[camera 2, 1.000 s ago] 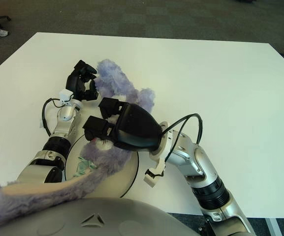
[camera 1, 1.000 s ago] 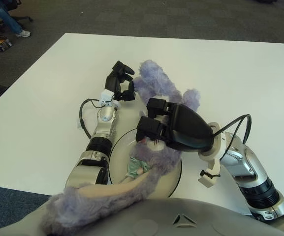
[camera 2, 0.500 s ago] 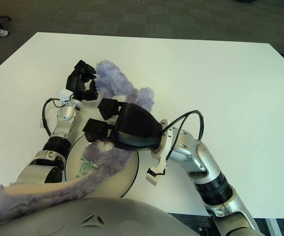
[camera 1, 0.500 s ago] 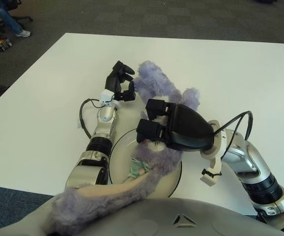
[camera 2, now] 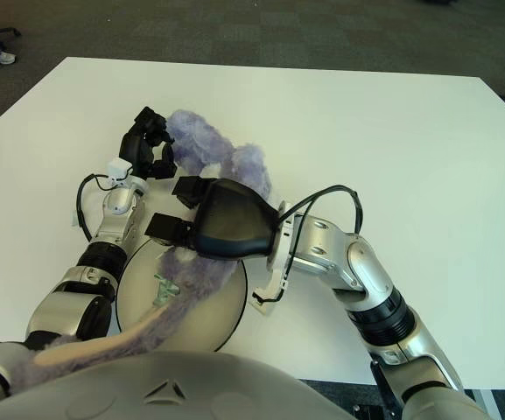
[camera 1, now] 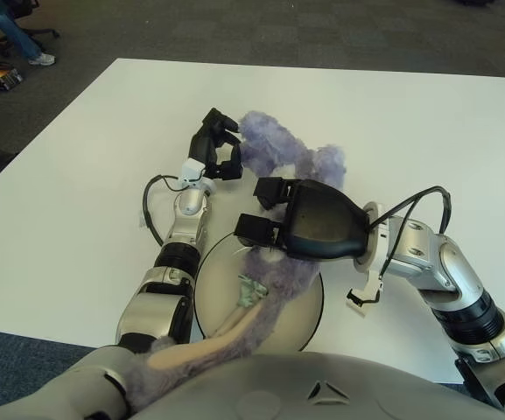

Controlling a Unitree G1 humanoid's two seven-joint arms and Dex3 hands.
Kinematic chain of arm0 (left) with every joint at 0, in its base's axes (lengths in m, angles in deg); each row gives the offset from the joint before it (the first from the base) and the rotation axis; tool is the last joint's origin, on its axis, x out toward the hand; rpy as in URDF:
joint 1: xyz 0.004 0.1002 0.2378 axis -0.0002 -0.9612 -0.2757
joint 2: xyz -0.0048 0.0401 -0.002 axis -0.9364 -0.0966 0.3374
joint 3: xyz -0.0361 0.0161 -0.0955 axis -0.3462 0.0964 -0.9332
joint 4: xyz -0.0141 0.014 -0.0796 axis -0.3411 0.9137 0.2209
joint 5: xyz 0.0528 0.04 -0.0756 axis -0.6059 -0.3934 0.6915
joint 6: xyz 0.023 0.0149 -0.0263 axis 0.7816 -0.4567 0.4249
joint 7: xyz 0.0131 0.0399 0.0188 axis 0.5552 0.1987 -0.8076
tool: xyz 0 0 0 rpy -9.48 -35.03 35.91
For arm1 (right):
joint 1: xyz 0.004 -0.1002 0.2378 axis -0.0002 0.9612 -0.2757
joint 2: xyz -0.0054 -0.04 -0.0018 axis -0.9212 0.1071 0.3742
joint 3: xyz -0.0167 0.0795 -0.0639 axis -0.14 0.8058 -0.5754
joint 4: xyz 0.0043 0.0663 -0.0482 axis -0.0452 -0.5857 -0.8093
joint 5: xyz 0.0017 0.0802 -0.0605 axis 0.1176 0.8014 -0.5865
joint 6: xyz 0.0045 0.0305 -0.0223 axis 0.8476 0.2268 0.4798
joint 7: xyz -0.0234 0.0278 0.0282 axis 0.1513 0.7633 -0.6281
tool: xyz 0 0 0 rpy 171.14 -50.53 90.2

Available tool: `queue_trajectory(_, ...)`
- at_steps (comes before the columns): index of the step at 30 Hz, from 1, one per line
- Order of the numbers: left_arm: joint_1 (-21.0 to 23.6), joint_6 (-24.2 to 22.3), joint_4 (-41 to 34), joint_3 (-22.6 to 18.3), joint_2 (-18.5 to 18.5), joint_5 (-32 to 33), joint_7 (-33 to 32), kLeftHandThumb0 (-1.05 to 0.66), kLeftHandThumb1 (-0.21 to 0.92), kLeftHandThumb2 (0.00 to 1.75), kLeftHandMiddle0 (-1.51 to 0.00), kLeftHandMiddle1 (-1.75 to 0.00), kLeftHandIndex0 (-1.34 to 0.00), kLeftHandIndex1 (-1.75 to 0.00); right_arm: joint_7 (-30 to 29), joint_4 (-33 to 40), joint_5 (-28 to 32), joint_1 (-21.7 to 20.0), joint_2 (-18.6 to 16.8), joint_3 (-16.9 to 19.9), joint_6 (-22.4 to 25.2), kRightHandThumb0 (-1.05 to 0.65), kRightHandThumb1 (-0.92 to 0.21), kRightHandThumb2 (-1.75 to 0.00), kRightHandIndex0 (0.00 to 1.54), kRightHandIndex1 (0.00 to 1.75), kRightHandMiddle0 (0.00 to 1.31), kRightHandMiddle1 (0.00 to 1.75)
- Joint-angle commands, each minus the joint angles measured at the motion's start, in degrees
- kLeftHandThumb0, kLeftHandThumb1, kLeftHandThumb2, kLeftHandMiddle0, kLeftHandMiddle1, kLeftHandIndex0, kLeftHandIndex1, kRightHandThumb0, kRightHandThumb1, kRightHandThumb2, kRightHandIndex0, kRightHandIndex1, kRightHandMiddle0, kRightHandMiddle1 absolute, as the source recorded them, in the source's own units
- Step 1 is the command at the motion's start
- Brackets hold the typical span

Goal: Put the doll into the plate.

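Doll (camera 1: pixel 274 157): my left hand (camera 1: pixel 217 147) is beside its far end; right hand (camera 1: pixel 265 214), fingers closed on the doll, has swung leftward, dragging more body onto plate (camera 1: pixel 309 311).

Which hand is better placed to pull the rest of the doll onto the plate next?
Probably the right. The left hand is beside the doll's far end, which lies on the table beyond the plate. The right hand grips the doll by its middle, at the plate's far edge.
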State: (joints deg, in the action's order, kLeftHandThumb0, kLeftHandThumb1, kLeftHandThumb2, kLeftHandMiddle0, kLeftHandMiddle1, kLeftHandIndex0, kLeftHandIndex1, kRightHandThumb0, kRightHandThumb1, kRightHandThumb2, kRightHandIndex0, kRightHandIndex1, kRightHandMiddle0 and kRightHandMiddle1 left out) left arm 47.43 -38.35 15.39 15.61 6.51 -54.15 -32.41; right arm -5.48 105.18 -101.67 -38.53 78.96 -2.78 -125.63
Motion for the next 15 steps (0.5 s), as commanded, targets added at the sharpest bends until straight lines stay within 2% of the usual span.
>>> queue_trajectory(1,-5.06,0.37,3.72,0.95,1.62,-1.26,-0.79,-0.01,0.31,1.33,-0.5,-1.75,-0.49,-1.75,1.24,1.29,0.51,-2.44,1.25,-0.09,-0.94,0.0,-0.39,-1.1,0.75,1.3,0.41,1.75)
queue_trajectory(8,-5.28,-0.13,3.06,1.18,1.89,-1.35,-0.84,-0.01,0.31,1.34,-0.51,-1.75,-0.49,-1.75,2.18,0.69,2.34,-5.65,2.89,-0.52,-3.68,0.0,-0.38,-1.12,0.74,1.33,0.41,1.75)
queue_trajectory(15,-5.6,-1.11,2.2,1.13,2.13,-0.68,-0.39,-0.01,0.3,1.34,-0.51,-1.75,-0.5,-1.75,-0.15,-0.15,1.74,-7.45,2.8,0.45,-6.64,0.0,-0.39,-1.1,0.74,1.31,0.42,1.75)
